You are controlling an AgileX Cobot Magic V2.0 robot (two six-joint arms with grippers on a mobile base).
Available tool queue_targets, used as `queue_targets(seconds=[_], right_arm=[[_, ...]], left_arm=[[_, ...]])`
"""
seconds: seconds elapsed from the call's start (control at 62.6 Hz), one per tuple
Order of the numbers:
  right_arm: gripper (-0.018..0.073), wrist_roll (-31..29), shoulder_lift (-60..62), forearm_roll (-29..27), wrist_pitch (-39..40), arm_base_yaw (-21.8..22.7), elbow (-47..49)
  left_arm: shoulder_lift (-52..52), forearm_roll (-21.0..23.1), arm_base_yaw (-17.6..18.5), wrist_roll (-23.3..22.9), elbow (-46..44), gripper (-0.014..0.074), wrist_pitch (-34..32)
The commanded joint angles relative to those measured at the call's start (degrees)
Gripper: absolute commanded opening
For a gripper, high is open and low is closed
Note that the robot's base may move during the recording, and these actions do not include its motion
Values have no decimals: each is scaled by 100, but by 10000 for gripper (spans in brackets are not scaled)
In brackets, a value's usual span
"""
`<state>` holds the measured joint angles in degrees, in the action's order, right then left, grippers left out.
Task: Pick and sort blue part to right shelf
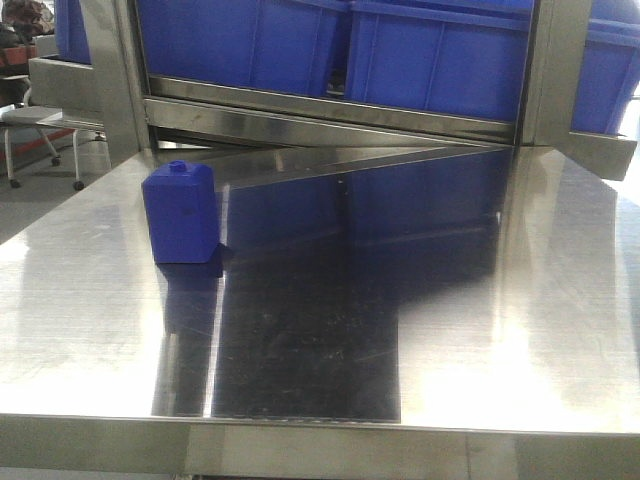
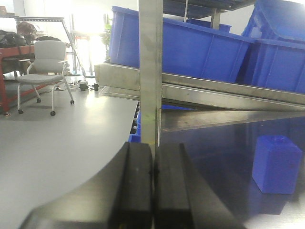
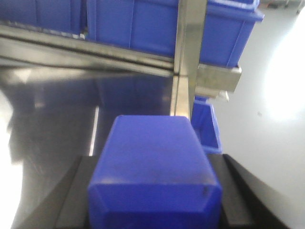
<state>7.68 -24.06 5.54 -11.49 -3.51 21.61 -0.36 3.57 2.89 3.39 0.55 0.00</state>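
One blue part (image 3: 152,167) fills the lower middle of the right wrist view, and my right gripper (image 3: 155,164) is shut on it, a black finger (image 3: 71,200) on each side. A second blue part (image 1: 182,213) stands upright with its nub on top at the left of the steel table, also seen as the blue part (image 2: 276,164) in the left wrist view. My left gripper (image 2: 153,157) is shut and empty, well to the left of that part. The shelf (image 1: 330,125) with large blue bins (image 1: 440,60) stands behind the table. Neither gripper shows in the front view.
The steel table (image 1: 500,300) has its front edge near the camera. A vertical shelf post (image 2: 150,71) rises just ahead of my left gripper, and another post (image 3: 190,47) ahead of the right. A grey office chair (image 2: 45,67) stands on the floor at left. A lower blue bin (image 3: 207,129) sits beside the table.
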Motion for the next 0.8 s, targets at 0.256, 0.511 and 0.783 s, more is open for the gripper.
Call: queue_targets(seconds=[0.256,0.511,0.783], right_arm=[[373,-50,530,76,543,36,170],[373,-50,530,76,543,36,170],[373,-50,530,76,543,36,170]], left_arm=[[-134,32,44,-15,117,123,-470],[-134,32,44,-15,117,123,-470],[-134,32,44,-15,117,123,-470]])
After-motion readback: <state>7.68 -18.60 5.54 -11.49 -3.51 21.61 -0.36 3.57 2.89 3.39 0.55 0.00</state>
